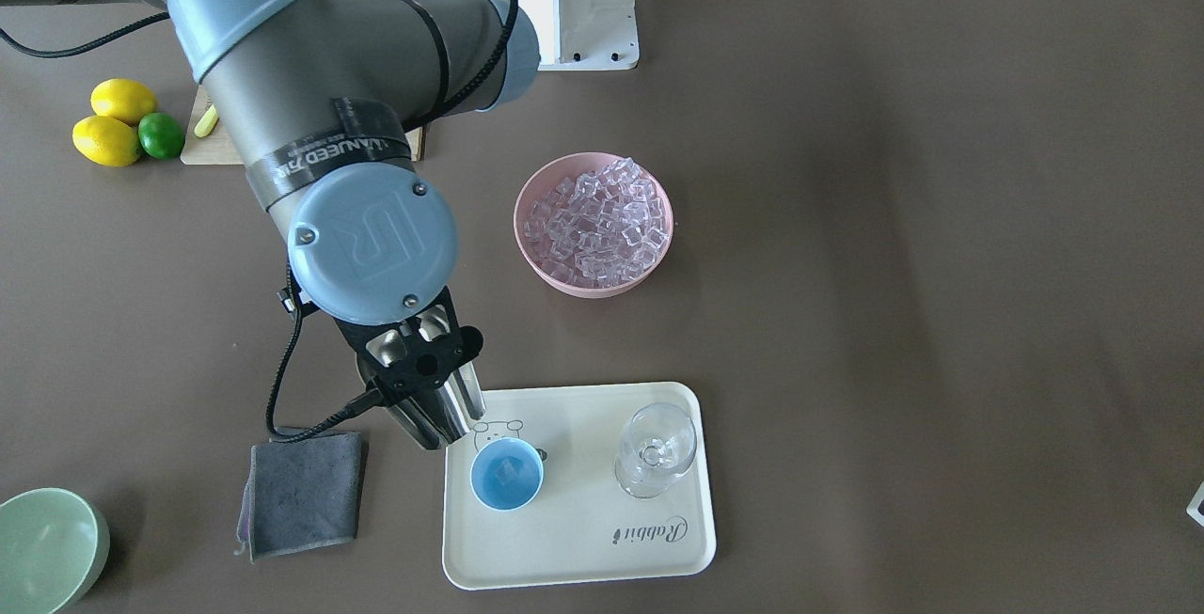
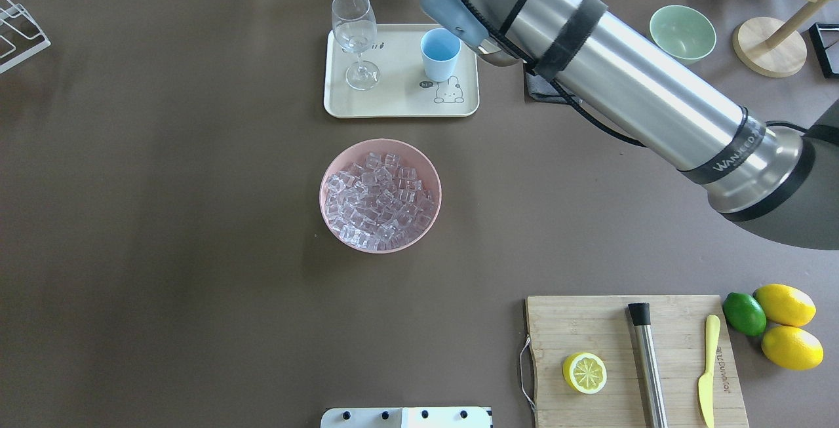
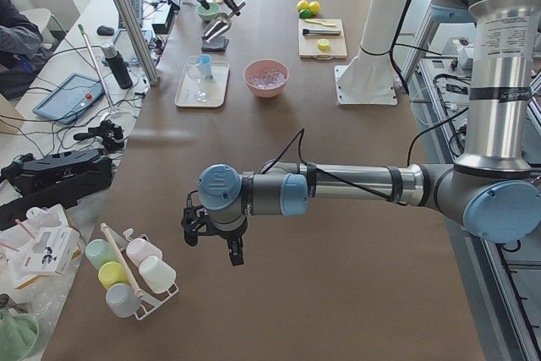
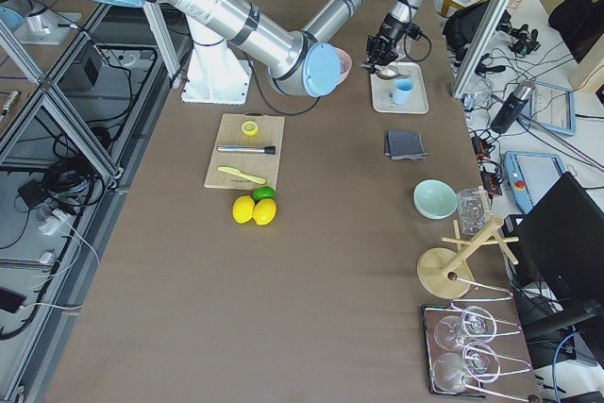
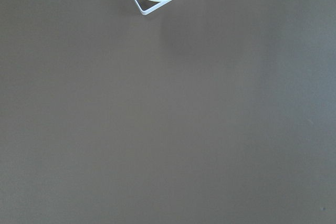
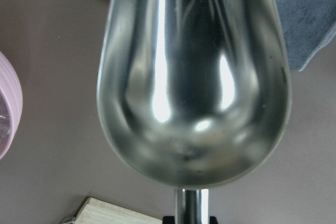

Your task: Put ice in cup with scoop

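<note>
Outstretched right arm (image 1: pixel 310 106); right gripper (image 1: pixel 421 368) clamped on shiny steel scoop (image 1: pixel 450 412), trough empty, at 10 o'clock of small light-blue cup (image 1: pixel 483 488) on cream tray (image 1: pixel 583 548) (front view). Pink bowl (image 1: pixel 593 289) full of clear ice cubes (image 1: pixel 597 219); one in cup. State of left gripper (image 3: pixel 213 243): cannot tell.

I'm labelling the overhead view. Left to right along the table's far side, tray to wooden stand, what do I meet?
Clear stemmed wine glass → small light blue cup (both on the cream tray) → pale green bowl → round wooden stand. What the right arm covers between is left out.
</note>
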